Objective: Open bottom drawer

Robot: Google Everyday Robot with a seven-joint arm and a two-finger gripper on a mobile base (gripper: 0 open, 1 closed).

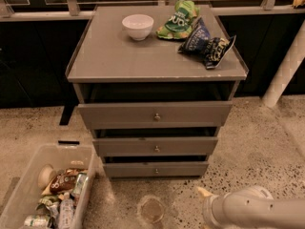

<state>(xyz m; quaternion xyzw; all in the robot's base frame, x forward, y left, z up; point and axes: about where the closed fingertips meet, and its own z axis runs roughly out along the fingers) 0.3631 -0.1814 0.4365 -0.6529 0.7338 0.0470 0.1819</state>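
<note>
The grey cabinet has three drawer fronts stacked under its top. The bottom drawer (155,169) is the lowest and narrowest front, with a small round metal knob (156,171) at its centre, and it sits nearly flush. My gripper (208,205) is at the end of the white arm (252,210) that reaches in from the bottom right corner. It hangs low over the floor, in front of the bottom drawer and to its right, and does not touch it.
On the cabinet top (109,56) stand a white bowl (137,26), a green chip bag (178,19) and a dark blue chip bag (207,42). A clear plastic bin (28,185) of packets and cans sits on the floor at lower left. A white post (286,70) rises at right.
</note>
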